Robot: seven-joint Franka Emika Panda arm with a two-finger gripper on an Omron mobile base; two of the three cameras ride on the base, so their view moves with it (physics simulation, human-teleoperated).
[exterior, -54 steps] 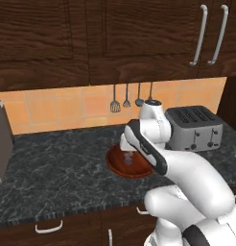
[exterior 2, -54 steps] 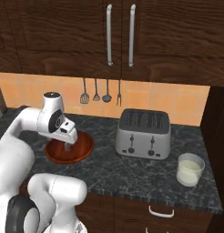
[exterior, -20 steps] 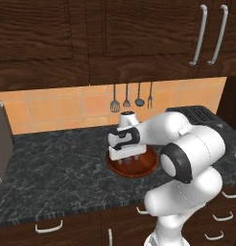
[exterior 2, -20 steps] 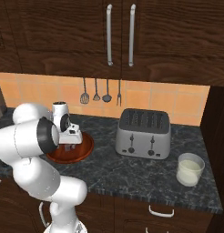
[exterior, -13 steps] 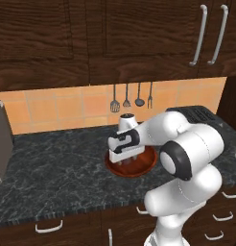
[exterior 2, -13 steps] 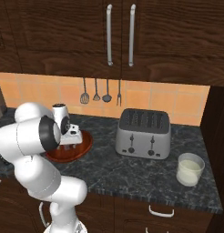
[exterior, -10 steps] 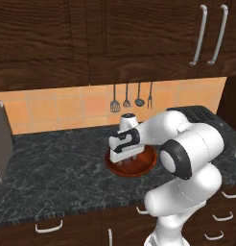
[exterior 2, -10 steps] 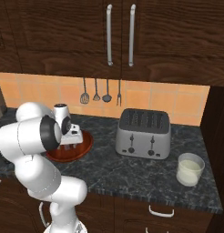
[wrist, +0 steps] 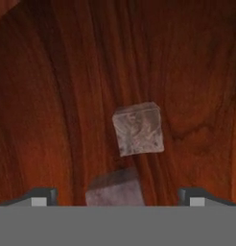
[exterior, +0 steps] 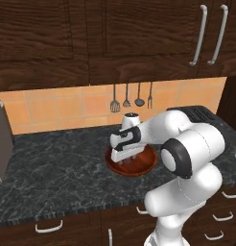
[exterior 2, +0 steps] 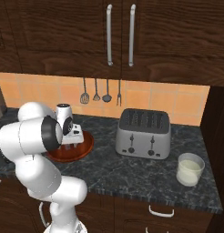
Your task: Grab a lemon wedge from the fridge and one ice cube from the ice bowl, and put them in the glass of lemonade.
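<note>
We see one ice cube (wrist: 138,129) lying on the red-brown wood of the ice bowl (exterior: 147,159), with a second cube (wrist: 115,190) nearer us, between our two finger tips (wrist: 39,197). Our hand (exterior: 124,158) reaches down into the bowl with its jaws spread wide and gripping nothing. The bowl sits on the dark stone bench (exterior 2: 127,170), left of the silver toaster (exterior 2: 143,133). The glass of lemonade (exterior 2: 190,169) stands near the bench's right end, well apart from the bowl.
</note>
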